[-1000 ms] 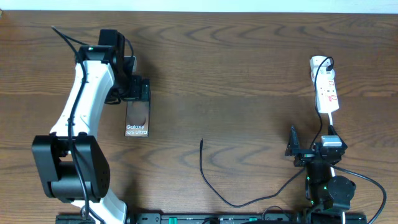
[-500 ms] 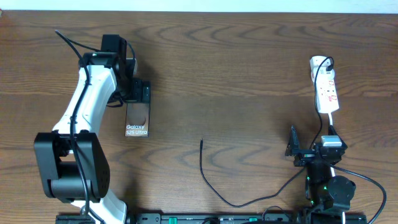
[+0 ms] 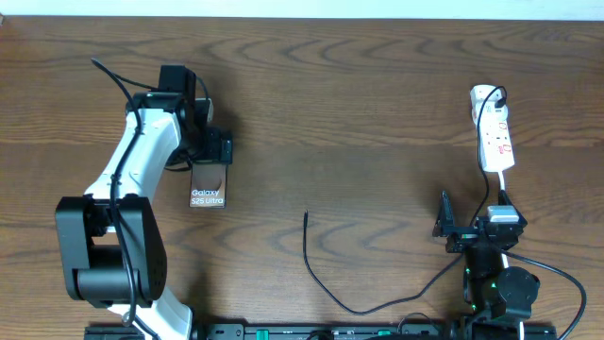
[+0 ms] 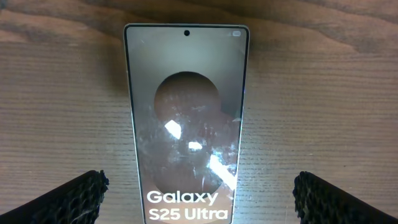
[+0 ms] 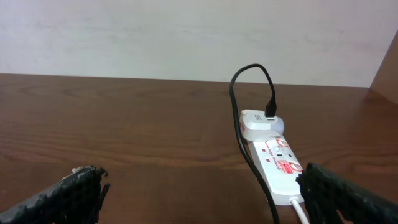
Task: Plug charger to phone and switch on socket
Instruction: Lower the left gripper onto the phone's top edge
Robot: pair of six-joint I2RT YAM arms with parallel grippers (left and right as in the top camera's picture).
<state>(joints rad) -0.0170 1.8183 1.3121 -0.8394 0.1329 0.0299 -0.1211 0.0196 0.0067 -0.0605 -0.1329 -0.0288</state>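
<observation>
The only writing that can be read is on the glossy bronze-brown rectangular phone [image 4: 186, 118]: white letters spell "Galaxy S25 Ultra" across its near end, and a small round camera hole sits at its far edge. There is one such phone, lying flat and face up on the dark brown wood-grain counter [image 3: 377, 113], on the left side of the scene. The left pincer [image 3: 209, 149] is above the phone's far end. In the left wrist view its two black textured fingertips [image 4: 71, 199] are spread wide, with bare wood between each and the phone's long edges, and they grip nothing. There is one small white elongated power strip [image 5: 277, 163], at the far right of the counter. It carries red marks and fine print too small to read, and a white cord [image 5: 303, 211] leaves its near end. A white adapter block [image 5: 260, 123] sits at the strip's far end. One long thin black charger cable [image 3: 305, 231] loops up from this block, runs along the strip toward the near edge and curves left. Its small free tip lies on bare wood near the middle, well apart from the phone. The right pincer [image 5: 208, 198], folded low at the near right, faces the strip with its fingers wide apart and empty.
</observation>
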